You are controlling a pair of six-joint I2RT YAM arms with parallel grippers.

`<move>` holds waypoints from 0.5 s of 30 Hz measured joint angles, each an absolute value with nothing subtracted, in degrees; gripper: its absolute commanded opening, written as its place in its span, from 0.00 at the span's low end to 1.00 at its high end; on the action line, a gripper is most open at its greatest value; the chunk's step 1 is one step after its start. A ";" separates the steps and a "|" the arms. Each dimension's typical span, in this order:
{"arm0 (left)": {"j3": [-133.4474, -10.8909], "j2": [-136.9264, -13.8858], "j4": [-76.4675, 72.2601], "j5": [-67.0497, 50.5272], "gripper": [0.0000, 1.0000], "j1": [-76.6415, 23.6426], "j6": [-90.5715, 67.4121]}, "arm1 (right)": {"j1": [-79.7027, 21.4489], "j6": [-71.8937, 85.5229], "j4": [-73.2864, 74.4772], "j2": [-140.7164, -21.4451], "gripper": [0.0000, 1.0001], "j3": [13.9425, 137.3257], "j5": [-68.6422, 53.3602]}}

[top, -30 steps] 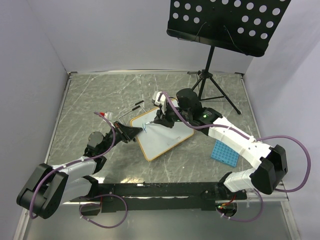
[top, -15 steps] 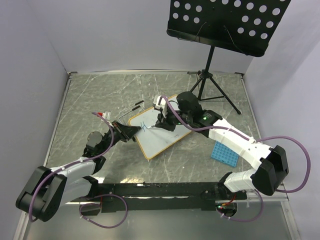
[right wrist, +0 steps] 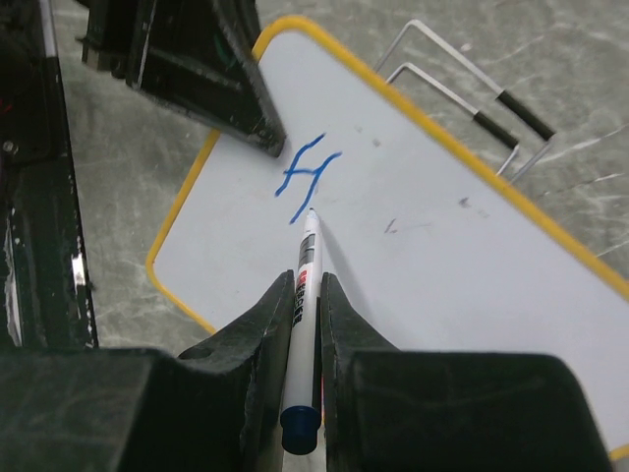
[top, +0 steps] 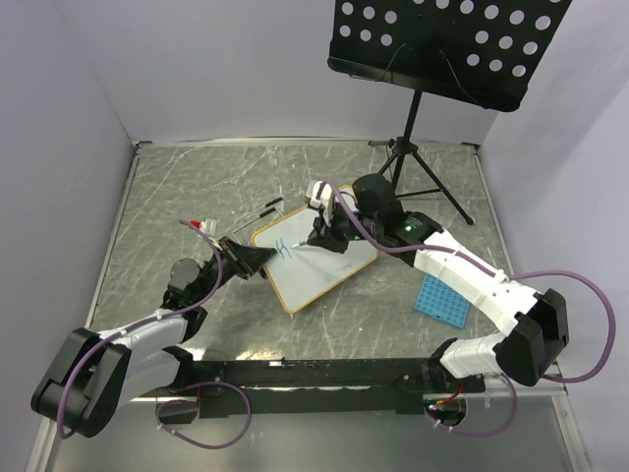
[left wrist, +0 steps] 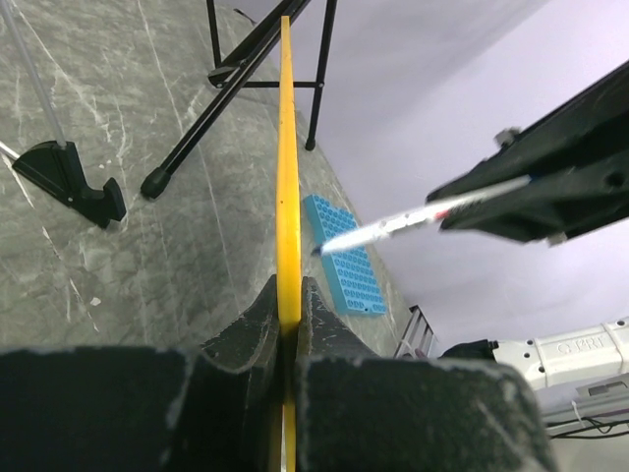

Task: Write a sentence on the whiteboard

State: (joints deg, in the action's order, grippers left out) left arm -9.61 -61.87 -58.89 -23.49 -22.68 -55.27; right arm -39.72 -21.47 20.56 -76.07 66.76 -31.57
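— Overhead first: where's the board?
— The small glossy white board with a thin orange frame [top: 329, 273] is held askew above the middle of the grey marbled counter [top: 177, 187]. The left hand [top: 257, 260] meets its left edge, and the right hand [top: 316, 241] hangs over its right half. A blue square grid tray [top: 439, 297] lies well off to the right.
— And the left wrist camera?
— The board shows edge-on, with the left hand's two fingers pinched tight on the frame. A slim white marker pen [left wrist: 413, 221] points its tip toward the board's face.
— The right wrist?
— The right hand is clamped around the pen's barrel. The tip is at the foot of thin blue marker lettering [right wrist: 307, 175], a single H-shaped letter just beside the left hand. I can't tell whether the tip touches the board.
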 measured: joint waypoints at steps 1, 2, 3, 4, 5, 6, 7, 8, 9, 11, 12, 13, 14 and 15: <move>-9.61 -61.87 -58.89 -23.66 0.01 -22.68 -55.27 | -39.48 -21.43 20.58 -76.07 0.00 67.31 -31.64; -9.61 -61.87 -58.89 -23.77 0.01 -22.68 -55.27 | -39.27 -21.30 20.53 -76.07 0.00 67.92 -31.86; -9.61 -61.87 -58.92 -23.94 0.01 -22.68 -55.29 | -39.07 -21.21 20.43 -76.07 0.00 68.40 -32.08; -9.61 -61.87 -58.92 -24.10 0.01 -22.68 -55.29 | -38.96 -21.12 20.25 -76.05 0.00 68.55 -32.25; -9.61 -61.87 -58.94 -24.18 0.01 -22.68 -55.29 | -38.85 -21.02 20.14 -76.07 0.00 68.58 -32.36; -9.61 -61.89 -59.00 -24.29 0.01 -22.68 -55.31 | -38.81 -20.91 20.21 -76.07 0.00 68.58 -32.42; -9.61 -62.02 -59.20 -24.43 0.01 -22.68 -55.33 | -38.76 -20.82 20.25 -76.07 0.00 68.58 -32.45; -9.61 -62.15 -59.37 -24.56 0.01 -22.68 -55.37 | -38.74 -20.80 20.23 -76.07 0.00 68.58 -32.51; -9.61 -62.30 -59.55 -24.62 0.01 -22.68 -55.40 | -38.74 -20.75 20.18 -76.07 0.00 68.58 -32.62; -9.61 -62.76 -60.05 -24.80 0.01 -22.68 -55.44 | -38.74 -20.62 20.21 -76.09 0.00 68.58 -32.71; -9.61 -62.87 -60.16 -24.82 0.01 -22.68 -55.44 | -38.74 -20.58 20.21 -76.09 0.00 68.55 -32.73; -9.61 -62.92 -60.16 -24.84 0.01 -22.68 -55.48 | -38.74 -20.58 20.18 -76.09 0.00 68.55 -32.80; -9.61 -62.92 -60.18 -24.86 0.01 -22.68 -55.48 | -38.74 -20.58 20.18 -76.09 0.00 68.55 -32.88; -9.61 -62.94 -60.20 -24.84 0.01 -22.68 -55.55 | -38.74 -20.58 20.18 -76.09 0.00 68.55 -33.04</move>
